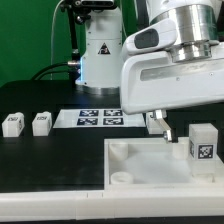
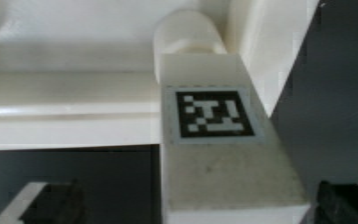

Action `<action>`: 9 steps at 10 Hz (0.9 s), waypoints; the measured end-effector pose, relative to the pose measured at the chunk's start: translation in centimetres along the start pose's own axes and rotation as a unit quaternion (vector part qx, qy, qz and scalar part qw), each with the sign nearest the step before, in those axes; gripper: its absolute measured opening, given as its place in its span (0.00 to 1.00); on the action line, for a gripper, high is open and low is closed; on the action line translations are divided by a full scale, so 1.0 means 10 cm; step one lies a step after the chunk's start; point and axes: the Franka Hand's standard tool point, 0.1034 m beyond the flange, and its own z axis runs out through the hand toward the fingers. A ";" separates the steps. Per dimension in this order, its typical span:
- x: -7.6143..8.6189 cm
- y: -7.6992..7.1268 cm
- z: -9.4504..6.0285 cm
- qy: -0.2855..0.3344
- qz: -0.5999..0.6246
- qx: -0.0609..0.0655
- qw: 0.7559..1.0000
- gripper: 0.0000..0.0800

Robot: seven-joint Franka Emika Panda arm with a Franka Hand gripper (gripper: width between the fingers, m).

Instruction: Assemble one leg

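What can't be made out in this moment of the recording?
- Claw grip: the exterior view's arm housing partly hides the tips; in the wrist view the fingers are blurred, cut by the edge.
- Leg far end: wrist view, blurred against the panel.
- Two far legs, tags: exterior view, too small.

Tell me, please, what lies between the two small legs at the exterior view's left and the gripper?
The marker board lies in that stretch, between the nearer leg and the gripper; the exterior view shows it.
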 end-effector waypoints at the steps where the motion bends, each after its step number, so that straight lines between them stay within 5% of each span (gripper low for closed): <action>1: 0.07 0.00 -0.02 -0.062 0.008 0.010 0.998 0.81; 4: 0.22 -0.04 -0.08 -0.199 0.021 0.033 0.979 0.81; 9: 0.04 -0.03 0.09 -0.183 0.020 0.026 0.983 0.80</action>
